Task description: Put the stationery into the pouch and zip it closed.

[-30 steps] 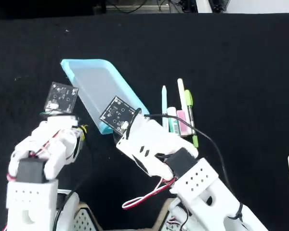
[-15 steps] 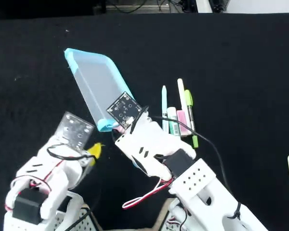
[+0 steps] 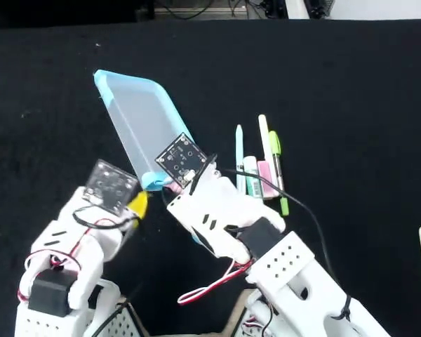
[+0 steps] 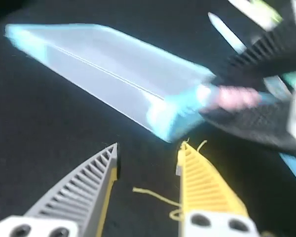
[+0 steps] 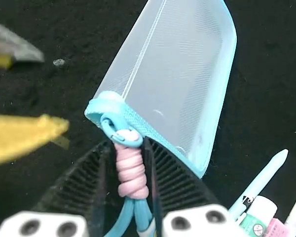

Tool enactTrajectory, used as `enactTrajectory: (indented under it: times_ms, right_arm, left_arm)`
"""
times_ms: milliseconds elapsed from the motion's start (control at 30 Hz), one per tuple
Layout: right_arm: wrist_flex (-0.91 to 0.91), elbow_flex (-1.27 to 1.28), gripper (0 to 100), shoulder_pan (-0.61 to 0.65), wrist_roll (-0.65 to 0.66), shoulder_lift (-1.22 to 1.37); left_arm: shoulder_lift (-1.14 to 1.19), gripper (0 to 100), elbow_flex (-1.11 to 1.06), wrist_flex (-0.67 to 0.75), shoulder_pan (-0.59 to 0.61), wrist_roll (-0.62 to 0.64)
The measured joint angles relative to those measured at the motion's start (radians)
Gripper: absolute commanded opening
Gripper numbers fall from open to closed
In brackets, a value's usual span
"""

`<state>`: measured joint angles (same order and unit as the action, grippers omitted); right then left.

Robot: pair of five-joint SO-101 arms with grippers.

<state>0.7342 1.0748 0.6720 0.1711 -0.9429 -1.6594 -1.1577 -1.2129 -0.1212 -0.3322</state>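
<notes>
One pouch [image 3: 142, 126] lies on the bench [image 3: 351, 84], well inside its far edge, with five stationery pieces [image 3: 259, 172] just beside it. The right end effector [image 5: 127, 144] clenches the pouch's pink pull [image 5: 131, 170]. The left end effector [image 4: 149, 147], released, hovers near that corner.

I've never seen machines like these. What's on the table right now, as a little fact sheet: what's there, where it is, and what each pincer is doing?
Surface: black table
Container: see-through pouch with blue edging, at a slant, near end held up off the table
Contents: nothing seen inside
Items waiting: stationery in a row on the table beside the pouch
Right arm: right pincer shut on the pink zip pull at the pouch's near end
Left arm: left pincer open, close to that same end, not touching
</notes>
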Motion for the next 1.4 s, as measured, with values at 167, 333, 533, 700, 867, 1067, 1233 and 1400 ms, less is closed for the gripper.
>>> enactTrajectory:
  times_ms: [167, 333, 533, 700, 867, 1067, 1233, 1400]
  right_arm:
    - [0.0, 0.0, 1.1, 0.0, 0.0, 0.0]
    - [0.0, 0.0, 1.1, 0.0, -0.003, 0.0]
    - [0.0, 0.0, 1.1, 0.0, -0.003, 0.0]
    - [0.0, 0.0, 1.1, 0.0, -0.003, 0.0]
    - [-0.006, 0.014, 1.1, 0.0, -0.003, 0.0]
    - [-0.087, 0.069, 1.1, 0.0, -0.003, 0.0]
    - [-0.117, 0.075, 1.1, 0.0, -0.003, 0.0]
    - [-0.118, 0.075, 1.1, 0.0, -0.003, 0.0]
  left_arm:
    - [0.0, 20, 0.0, 0.058, 0.052, 0.072]
    - [0.0, 20, -0.04, 0.063, 0.057, 0.163]
    - [0.005, 20, -0.118, 0.138, 0.057, 0.176]
    - [0.005, 20, -0.12, 0.14, 0.057, 0.176]
    - [0.005, 20, -0.12, 0.14, 0.057, 0.176]
    - [0.005, 20, -0.12, 0.086, 0.04, 0.176]
    - [0.005, 20, -0.117, 0.034, -0.051, 0.149]
    - [0.0, 20, -0.132, 0.08, -0.063, 0.12]
